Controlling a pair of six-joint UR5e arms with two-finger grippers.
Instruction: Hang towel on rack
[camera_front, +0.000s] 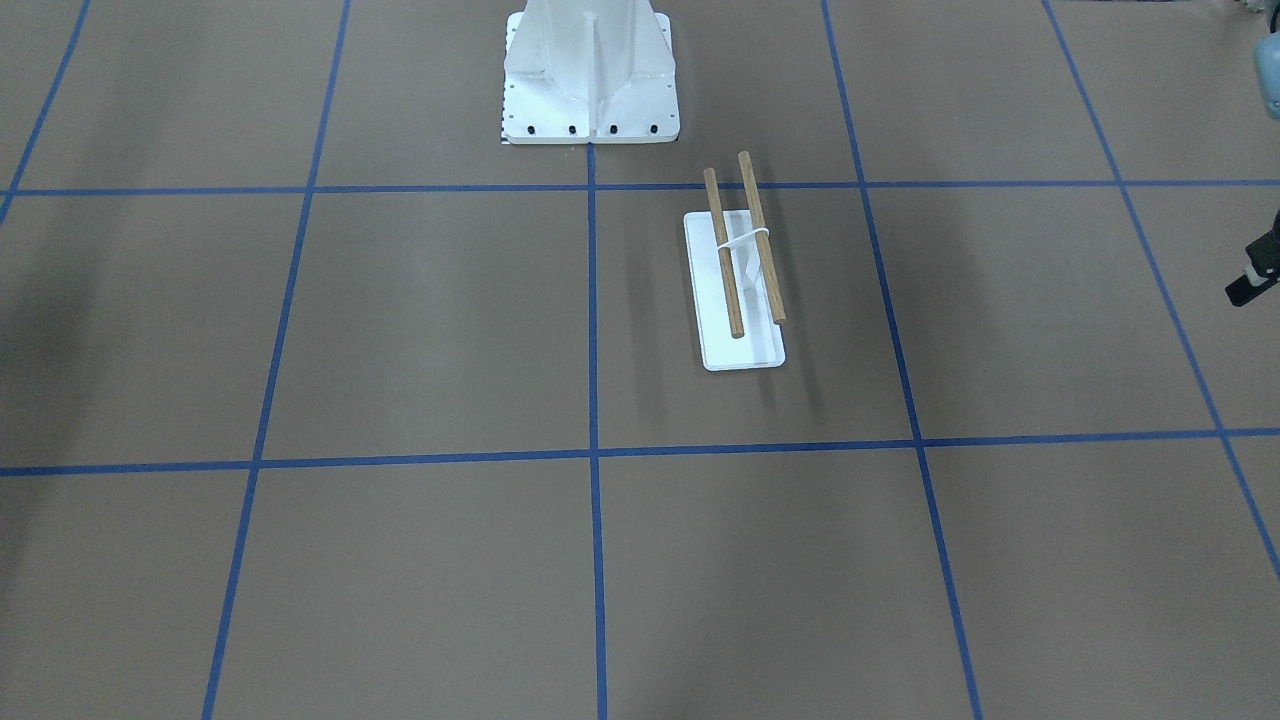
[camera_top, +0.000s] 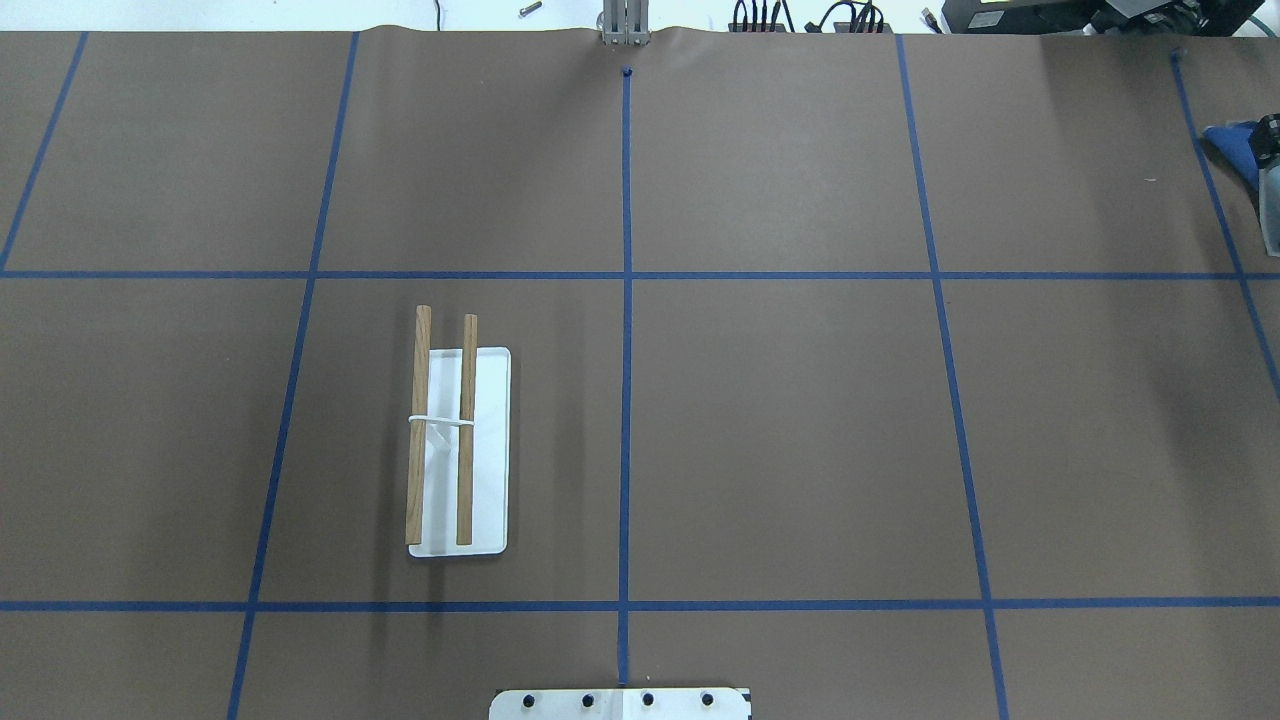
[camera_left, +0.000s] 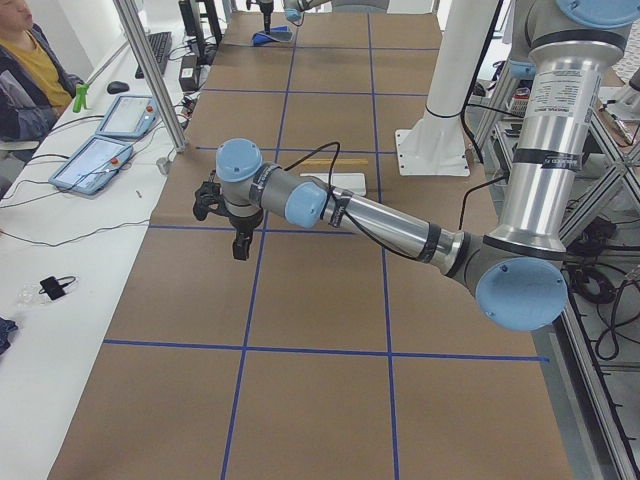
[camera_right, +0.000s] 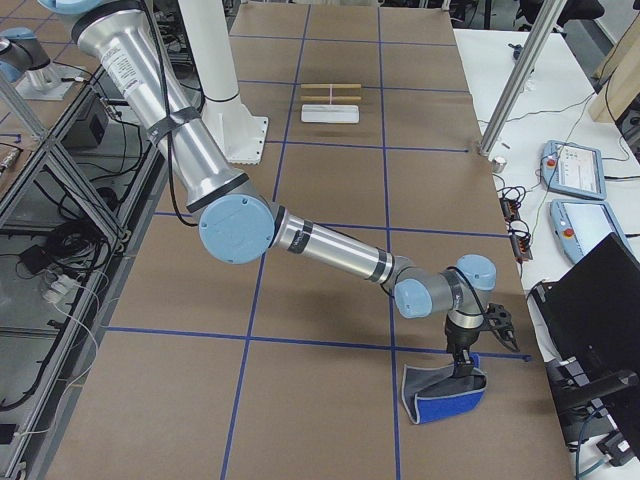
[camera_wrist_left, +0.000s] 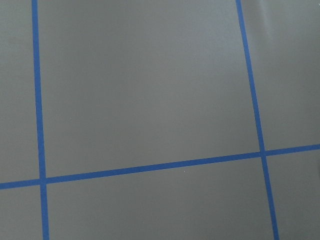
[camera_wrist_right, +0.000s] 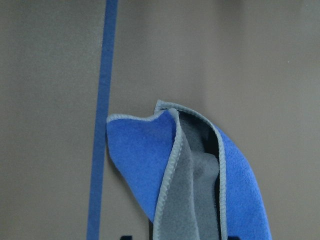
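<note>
The towel (camera_right: 441, 400), bright blue with a grey inner face, lies loosely folded at the table's far right end, its lower part resting on the table. My right gripper (camera_right: 462, 370) is closing on its top fold. The towel lies in the lower middle of the right wrist view (camera_wrist_right: 192, 180) and shows at the overhead view's right edge (camera_top: 1232, 145). The rack (camera_top: 440, 430), two wooden rods over a white base plate (camera_top: 490, 450), stands bare left of centre (camera_front: 745, 245). My left gripper (camera_left: 240, 245) hovers over bare table beyond the rack's left side; whether it is open or shut I cannot tell.
The big white bolted pedestal (camera_front: 590, 80) stands at the robot's side of the table, close to the rack. Blue tape lines cross the brown table (camera_top: 800, 420). A person and tablets (camera_left: 100, 160) are at a side desk.
</note>
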